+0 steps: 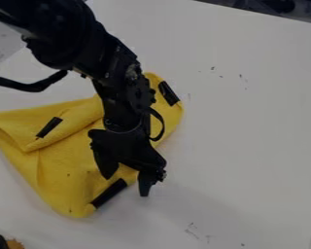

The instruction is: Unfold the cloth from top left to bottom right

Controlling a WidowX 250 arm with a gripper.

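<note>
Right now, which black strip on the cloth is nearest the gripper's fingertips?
The black strip on the yellow cloth's bottom edge, right by the gripper; the other two lie farther up.

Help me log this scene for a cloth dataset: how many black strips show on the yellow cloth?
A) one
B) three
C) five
B: on the yellow cloth there are a left strip, an upper right strip and a lower strip.

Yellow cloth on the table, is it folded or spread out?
Partly folded: the yellow cloth has a flap doubled over at its upper left.
</note>
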